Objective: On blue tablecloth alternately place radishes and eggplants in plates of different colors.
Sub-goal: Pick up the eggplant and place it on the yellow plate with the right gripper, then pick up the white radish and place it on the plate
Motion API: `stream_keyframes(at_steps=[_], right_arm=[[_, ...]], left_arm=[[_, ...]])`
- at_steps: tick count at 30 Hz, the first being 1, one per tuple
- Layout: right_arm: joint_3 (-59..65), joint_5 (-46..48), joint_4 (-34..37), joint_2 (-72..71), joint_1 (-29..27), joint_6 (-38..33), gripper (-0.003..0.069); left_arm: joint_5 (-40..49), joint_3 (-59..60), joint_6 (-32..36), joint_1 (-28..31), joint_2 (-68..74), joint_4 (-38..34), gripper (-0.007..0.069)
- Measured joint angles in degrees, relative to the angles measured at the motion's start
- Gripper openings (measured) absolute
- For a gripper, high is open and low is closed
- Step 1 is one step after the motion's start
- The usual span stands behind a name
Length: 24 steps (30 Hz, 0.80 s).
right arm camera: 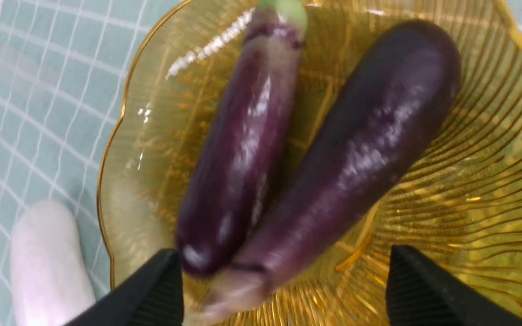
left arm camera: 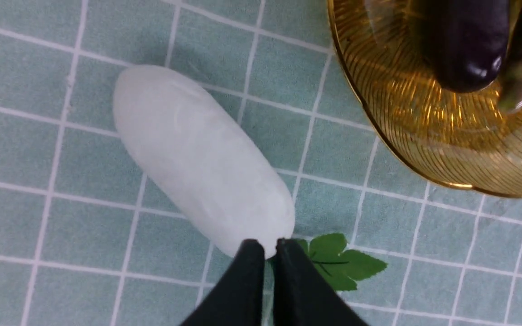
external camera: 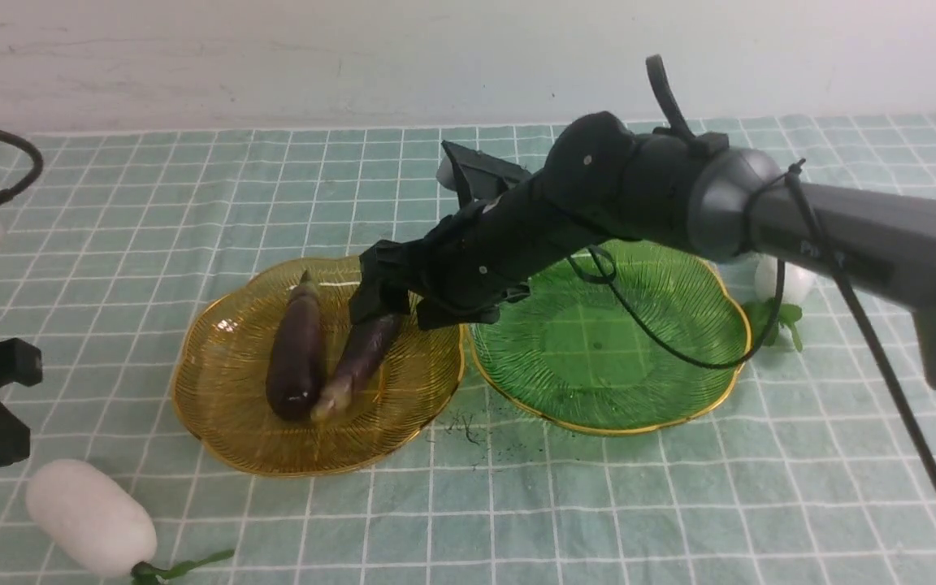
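White oblong radish: table's near-left corner, on pale blue gridded tablecloth. Left gripper: jaws pressed together by its leaf end. Amber ribbed plate: stubby dark purple eggplant, longer paler-tipped eggplant, touching. Right gripper: jaws spread above them. Green ribbed plate: alongside. Second white radish: at its right rim.

Left end effector nearly closed at radish leafy end.

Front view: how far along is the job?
Done: darker eggplant and longer eggplant lie in the amber plate. In hand: right claw open above them. Left: green plate empty; near radish and far radish on the cloth.
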Motion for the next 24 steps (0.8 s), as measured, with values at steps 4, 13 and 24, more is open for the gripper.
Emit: stream_keyframes(at_steps=[4,13,24], right_arm=[[-5.96,12.8,-5.46,-0.62,-2.09,0.39,0.0505],[-13.0,23.93,-8.89,-6.45,-4.32,4.04,0.0248],[-13.06,24.39,-10.83,-7.31,-4.26,5.5,0.0152]], left_arm=[[-2.18,0.0,-3.79,0.0,0.15,0.5,0.0153],[-3.18,0.0,-17.11,0.0,10.08,1.66,0.0608],[-9.0,0.0,-18.54,0.0,21.82,2.05,0.0657]])
